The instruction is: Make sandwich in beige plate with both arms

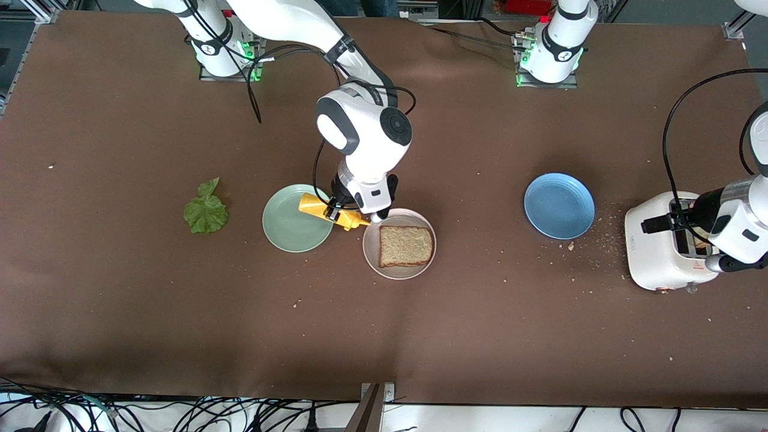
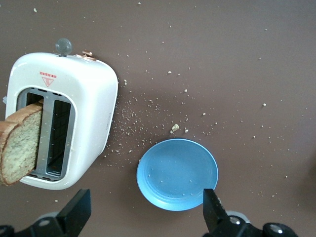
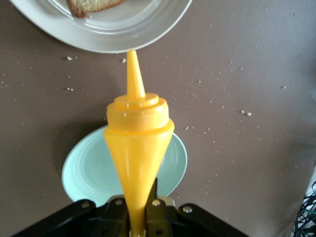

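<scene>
The beige plate (image 1: 399,268) is sitting on the worktop (image 1: 180,312), carrying one bread slice (image 1: 406,246). The toaster (image 1: 657,252), at the left arm's end, is holding a second slice (image 2: 19,143) upright in a slot. The left hand (image 2: 145,210) is hovering above it, fingers spread wide, gripping nothing. The right hand (image 1: 333,211) is clamping a yellow squeeze bottle (image 1: 330,211) over the mint-green plate (image 1: 294,231), nozzle pointing toward the beige plate. A lettuce leaf (image 1: 206,208) is lying toward the right arm's end. The blue plate (image 1: 559,205) is resting beside the toaster.
</scene>
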Tool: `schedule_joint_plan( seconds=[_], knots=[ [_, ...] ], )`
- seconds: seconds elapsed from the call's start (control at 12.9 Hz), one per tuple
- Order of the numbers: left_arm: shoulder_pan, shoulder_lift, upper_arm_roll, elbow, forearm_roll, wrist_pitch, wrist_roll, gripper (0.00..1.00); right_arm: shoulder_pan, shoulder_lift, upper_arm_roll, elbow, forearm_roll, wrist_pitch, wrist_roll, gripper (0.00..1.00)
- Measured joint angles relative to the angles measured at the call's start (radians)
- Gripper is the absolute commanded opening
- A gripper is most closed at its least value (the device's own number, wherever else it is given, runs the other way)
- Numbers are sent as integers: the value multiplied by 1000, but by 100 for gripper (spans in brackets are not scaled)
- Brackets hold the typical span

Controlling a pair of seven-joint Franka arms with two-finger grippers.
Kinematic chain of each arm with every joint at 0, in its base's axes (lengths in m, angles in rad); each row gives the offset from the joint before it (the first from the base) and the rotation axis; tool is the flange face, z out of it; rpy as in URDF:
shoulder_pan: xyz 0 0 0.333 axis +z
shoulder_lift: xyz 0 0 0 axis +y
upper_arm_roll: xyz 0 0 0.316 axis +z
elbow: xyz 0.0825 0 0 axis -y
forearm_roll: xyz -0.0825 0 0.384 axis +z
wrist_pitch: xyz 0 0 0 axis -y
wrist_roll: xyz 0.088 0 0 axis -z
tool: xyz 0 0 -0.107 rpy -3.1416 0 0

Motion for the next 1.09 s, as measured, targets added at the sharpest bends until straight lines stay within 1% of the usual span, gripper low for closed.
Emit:
schedule_joint_plan(
  seconds=[0.08, 0.16, 0.39, 0.47, 0.62, 0.93, 1.09],
  knots=[
    [0, 0, 0, 0, 0, 0, 0, 100, -12, -4, -8, 5, 44, -1, 3, 0],
    [0, 0, 0, 0, 0, 0, 0, 100, -37, -13, -14, 11, 120, -1, 4, 0],
    [0, 0, 0, 0, 0, 0, 2, 100, -169, -66, -17, 19, 417, -7, -32, 0],
    [1, 0, 0, 0, 0, 0, 2, 100, -204, -81, -16, 19, 485, -16, -70, 0],
    [1, 0, 0, 0, 0, 0, 2, 100, -258, -96, -16, 19, 612, -29, -188, 0],
    [2, 0, 0, 0, 0, 0, 2, 100, -368, -92, -16, -6, 855, -57, -479, 0],
    [2, 0, 1, 0, 0, 0, 2, 100, -442, -89, -16, -44, 1020, -94, -671, 0]
  ],
)
